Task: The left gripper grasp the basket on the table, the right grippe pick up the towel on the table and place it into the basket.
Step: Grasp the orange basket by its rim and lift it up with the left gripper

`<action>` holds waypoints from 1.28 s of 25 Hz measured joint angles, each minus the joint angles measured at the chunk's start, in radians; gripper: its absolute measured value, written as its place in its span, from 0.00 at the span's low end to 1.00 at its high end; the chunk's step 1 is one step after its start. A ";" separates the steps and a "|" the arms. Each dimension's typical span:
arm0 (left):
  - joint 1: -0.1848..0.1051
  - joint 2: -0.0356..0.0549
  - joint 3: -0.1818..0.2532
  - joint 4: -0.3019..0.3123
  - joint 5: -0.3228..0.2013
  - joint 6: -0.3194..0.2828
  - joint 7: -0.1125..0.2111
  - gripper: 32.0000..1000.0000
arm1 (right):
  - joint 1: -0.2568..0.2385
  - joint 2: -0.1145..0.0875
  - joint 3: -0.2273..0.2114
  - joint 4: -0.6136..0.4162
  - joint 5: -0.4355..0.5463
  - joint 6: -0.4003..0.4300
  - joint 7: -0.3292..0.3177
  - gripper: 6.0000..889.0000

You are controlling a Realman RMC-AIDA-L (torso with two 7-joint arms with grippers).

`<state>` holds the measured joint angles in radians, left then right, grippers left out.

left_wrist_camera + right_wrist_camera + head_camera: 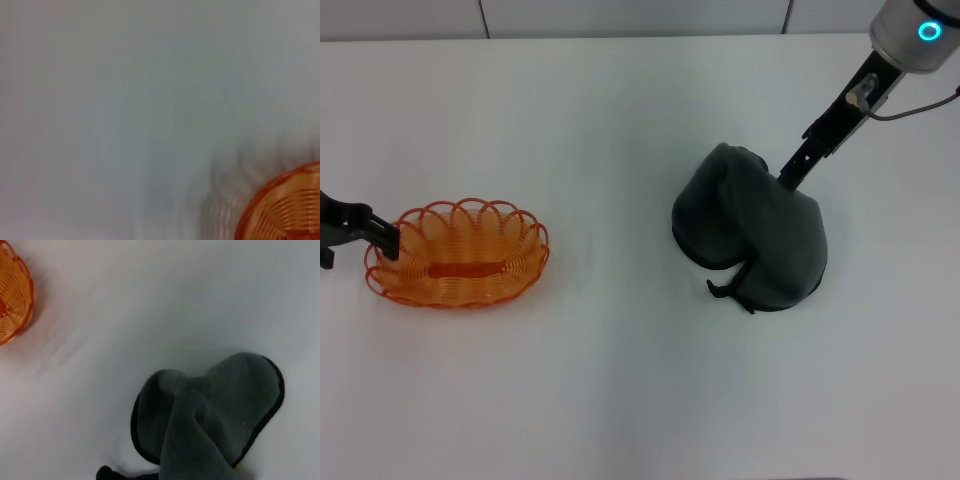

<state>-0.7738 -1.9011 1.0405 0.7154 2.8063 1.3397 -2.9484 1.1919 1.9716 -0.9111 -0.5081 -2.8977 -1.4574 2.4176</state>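
The right hand [788, 180] is open above the towel [755, 230] on the table, basket [457, 254] well apart.

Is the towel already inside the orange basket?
No, the towel lies bunched on the table, well apart from the empty basket.

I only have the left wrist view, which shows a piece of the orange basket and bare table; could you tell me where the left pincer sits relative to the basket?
Observer: In the head view the left pincer is at the basket's left end, right against the rim.
Operator: Thank you. Is the basket empty?
Observer: Yes, the towel lies bunched on the table, well apart to the basket's right.
Operator: And where is the right pincer?
Observer: The right pincer is open above the towel's far top edge, fingertips clear of the cloth.
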 joint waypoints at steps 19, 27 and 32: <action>0.005 -0.0268 -0.005 -0.068 -0.041 -0.062 0.022 0.76 | 0.004 0.006 -0.002 0.000 0.000 0.002 -0.005 0.96; 0.005 -0.0284 -0.001 -0.070 -0.041 -0.062 0.026 0.75 | 0.008 0.008 -0.002 0.000 0.000 0.002 -0.012 0.96; 0.006 -0.0286 -0.009 -0.072 -0.051 -0.063 0.026 0.65 | 0.008 0.008 -0.002 0.000 0.000 0.002 -0.012 0.96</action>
<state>-0.7681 -1.9297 1.0310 0.6436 2.7548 1.2770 -2.9221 1.1998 1.9791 -0.9128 -0.5077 -2.8977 -1.4556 2.4053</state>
